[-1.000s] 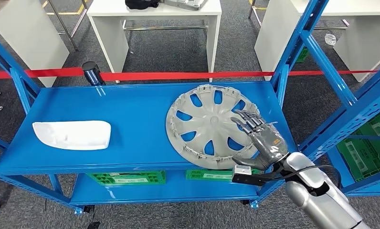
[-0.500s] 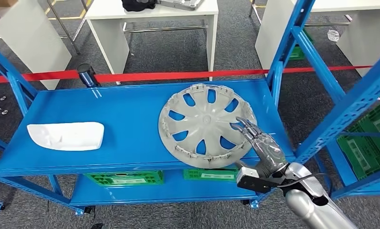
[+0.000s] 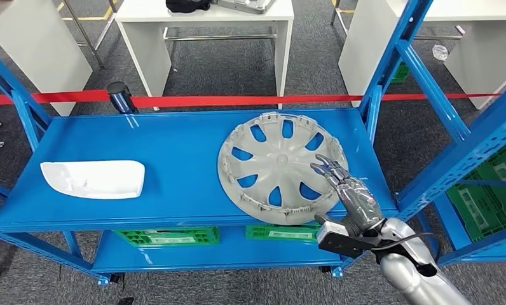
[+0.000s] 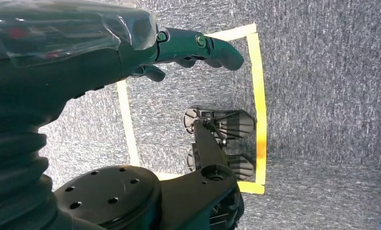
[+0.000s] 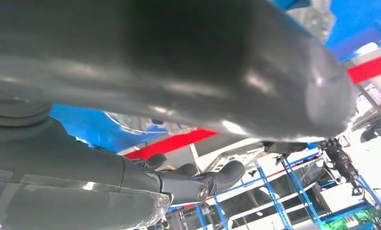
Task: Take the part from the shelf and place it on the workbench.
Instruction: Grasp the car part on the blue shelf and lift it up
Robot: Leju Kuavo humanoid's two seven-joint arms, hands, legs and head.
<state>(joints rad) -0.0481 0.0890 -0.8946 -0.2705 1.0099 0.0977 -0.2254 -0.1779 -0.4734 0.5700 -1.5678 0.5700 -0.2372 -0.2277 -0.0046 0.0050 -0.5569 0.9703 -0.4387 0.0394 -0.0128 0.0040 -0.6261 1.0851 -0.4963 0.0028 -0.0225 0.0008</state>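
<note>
A grey wheel cover (image 3: 276,166) lies on the right half of the blue shelf (image 3: 174,152), its near edge just over the shelf's front lip. My right hand (image 3: 351,194) is at the cover's near right rim, its fingers (image 3: 332,170) stretched out over the rim; the thumb shows at the cover's near edge. In the right wrist view the thick thumb (image 5: 227,62) and the dark fingers (image 5: 203,179) stand well apart. A white moulded part (image 3: 93,179) lies at the shelf's left end. My left hand (image 4: 188,48) hangs over the carpet, holding nothing.
Blue uprights (image 3: 390,70) frame the shelf's right end. A red tape (image 3: 238,100) runs behind the shelf, with white tables (image 3: 206,19) beyond it. Green crates (image 3: 168,236) sit on the lower level.
My right hand has stayed at the wheel cover's near right rim. The camera swayed slightly; the wheel cover and the white part stay in place.
</note>
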